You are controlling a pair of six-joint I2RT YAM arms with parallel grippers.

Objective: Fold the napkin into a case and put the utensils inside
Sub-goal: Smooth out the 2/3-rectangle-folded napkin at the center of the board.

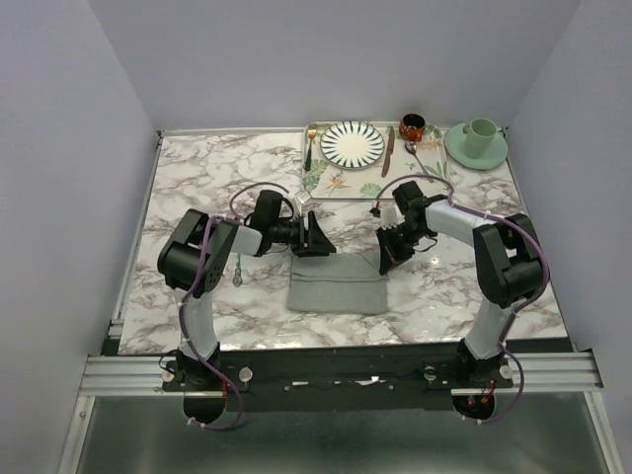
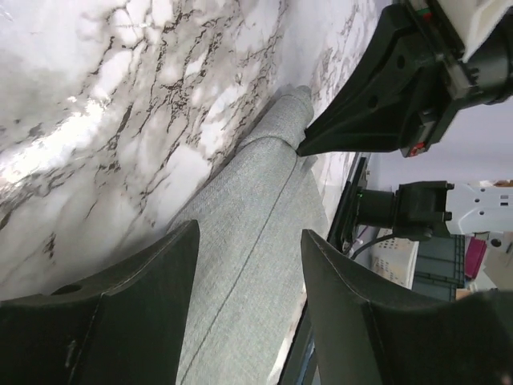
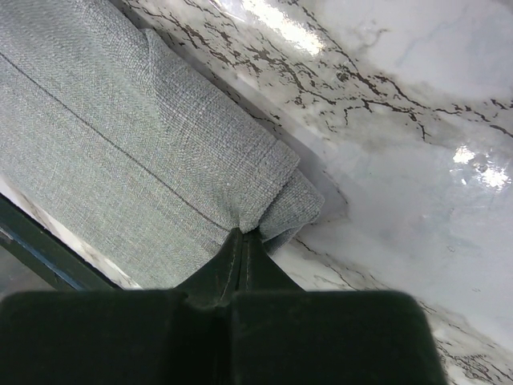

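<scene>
**Right gripper** (image 3: 243, 237): two black wedge fingers pressed flat together, their tips nipping the folded rim of the napkin (image 3: 144, 136). We note the weave puckering into the pinch. From the left wrist camera the same tool (image 2: 303, 149) reads as a dark taper meeting the cloth's corner.

**Left gripper** (image 2: 250, 234): matte black fingers (image 2: 120, 321) standing apart, with cloth showing in the gap. We cannot tell whether they touch it.

**Napkin:** grey, soft, coarsely woven. It is doubled over, the upper layer ends in a rounded fold, and a thin straight line runs along its length. From overhead we record it (image 1: 338, 284) as a flat rectangle at the near middle of the table. The left gripper (image 1: 318, 239) is at its 11 o'clock corner and the right gripper (image 1: 387, 259) at its 1 o'clock corner.

**Table** (image 1: 197, 178): glossy white marble pattern with grey veins.

**At 12 o'clock from the napkin:**
- a leaf-patterned rectangular tray (image 1: 336, 183)
- on it, a round plate (image 1: 352, 144) with radiating dark stripes
- a gold fork with a dark handle (image 1: 310, 146) at the plate's 9 o'clock
- a brown-handled knife (image 1: 389, 150) at its 3 o'clock
- a slim spoon (image 1: 423, 163) just right of the knife

**Toward 1 o'clock:** a small dark-red cup (image 1: 412, 125), then a pale-green cup (image 1: 482, 131) on a matching saucer (image 1: 464, 153).

**At 9 o'clock, well apart:** a thin utensil (image 1: 237, 269) on the marble beside the left arm, too small for us to identify.
</scene>
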